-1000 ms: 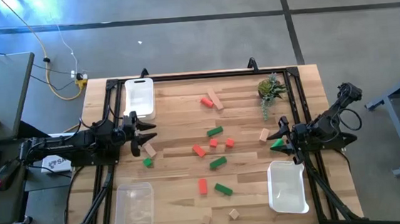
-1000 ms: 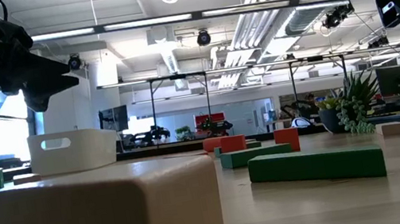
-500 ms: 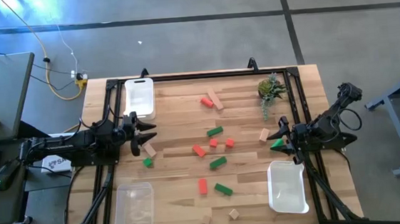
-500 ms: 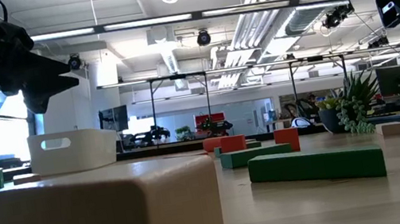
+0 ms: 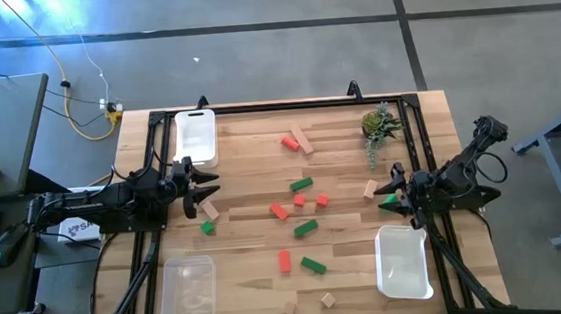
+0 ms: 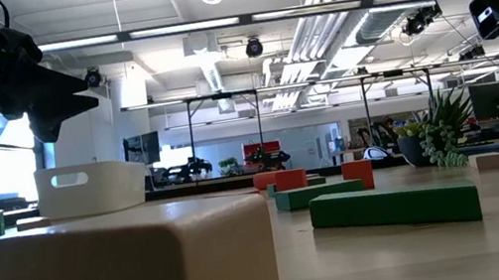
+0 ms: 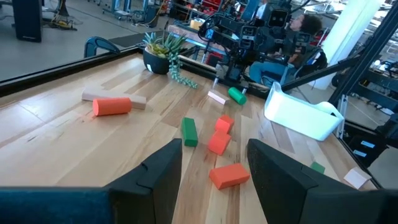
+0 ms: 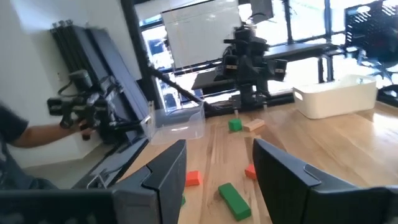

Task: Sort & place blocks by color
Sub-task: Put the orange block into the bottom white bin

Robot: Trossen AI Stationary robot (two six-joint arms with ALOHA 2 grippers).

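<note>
Red, green and tan blocks lie scattered on the wooden table, among them a green bar [image 5: 301,184], a red one [image 5: 279,211] and a tan one [image 5: 302,139]. My left gripper [image 5: 209,188] hangs open and empty above the table's left side, near a tan block [image 5: 210,211] and a green block [image 5: 207,226]; its own view [image 7: 214,149] shows nothing between the fingers. My right gripper [image 5: 394,186] hangs open and empty at the right side [image 8: 217,155], high above a rounded green block [image 5: 389,202] that lies on the table [image 7: 237,95].
A white tray [image 5: 195,134] stands at the far left, a clear tray [image 5: 188,293] at the near left and a white tray [image 5: 403,261] at the near right. A small potted plant [image 5: 378,124] stands at the far right. A black frame rims the table.
</note>
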